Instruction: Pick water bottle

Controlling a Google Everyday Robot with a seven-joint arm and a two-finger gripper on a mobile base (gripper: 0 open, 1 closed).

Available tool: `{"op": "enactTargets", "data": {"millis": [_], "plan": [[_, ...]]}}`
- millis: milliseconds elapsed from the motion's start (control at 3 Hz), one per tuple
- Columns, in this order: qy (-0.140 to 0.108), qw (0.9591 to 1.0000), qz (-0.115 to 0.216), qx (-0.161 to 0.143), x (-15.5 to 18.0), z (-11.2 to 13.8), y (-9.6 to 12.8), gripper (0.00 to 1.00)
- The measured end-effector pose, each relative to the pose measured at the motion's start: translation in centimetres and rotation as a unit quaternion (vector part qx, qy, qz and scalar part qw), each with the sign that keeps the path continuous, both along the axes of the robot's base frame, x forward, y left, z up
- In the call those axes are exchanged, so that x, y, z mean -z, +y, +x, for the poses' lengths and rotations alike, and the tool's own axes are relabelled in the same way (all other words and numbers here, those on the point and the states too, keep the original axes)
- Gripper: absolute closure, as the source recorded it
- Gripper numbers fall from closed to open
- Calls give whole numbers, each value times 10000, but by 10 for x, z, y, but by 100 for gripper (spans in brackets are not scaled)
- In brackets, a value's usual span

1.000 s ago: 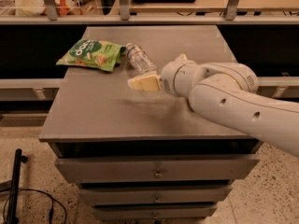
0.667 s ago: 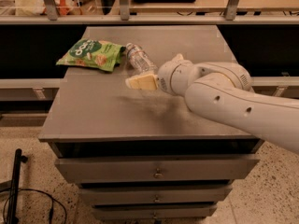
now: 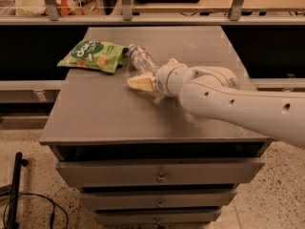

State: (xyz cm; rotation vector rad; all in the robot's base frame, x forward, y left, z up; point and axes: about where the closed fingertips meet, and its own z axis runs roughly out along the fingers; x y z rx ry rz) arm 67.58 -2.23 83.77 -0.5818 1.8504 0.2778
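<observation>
water bottle (image 3: pixel 141 60) lies on worktop (image 3: pixel 105 113) just beyond claw (image 3: pixel 153 80); we expect light, thin-walled, slick, prone to roll, so we grip the ribbed mid-body; claw opening: wide; whether now closing: cannot tell

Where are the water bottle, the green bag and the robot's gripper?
Water bottle (image 3: pixel 141 59): camera view, its ribbed clear body.
Green bag (image 3: pixel 93 55): camera view, middle of its printed face.
Gripper (image 3: pixel 142 83): camera view, its pale tip, just this side of the bottle.
</observation>
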Motion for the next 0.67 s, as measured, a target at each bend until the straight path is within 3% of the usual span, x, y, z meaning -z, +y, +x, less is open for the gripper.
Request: {"op": "enactTargets", "data": {"millis": [667], "plan": [[-4, 10000, -43, -38, 11, 9, 9, 63]]}}
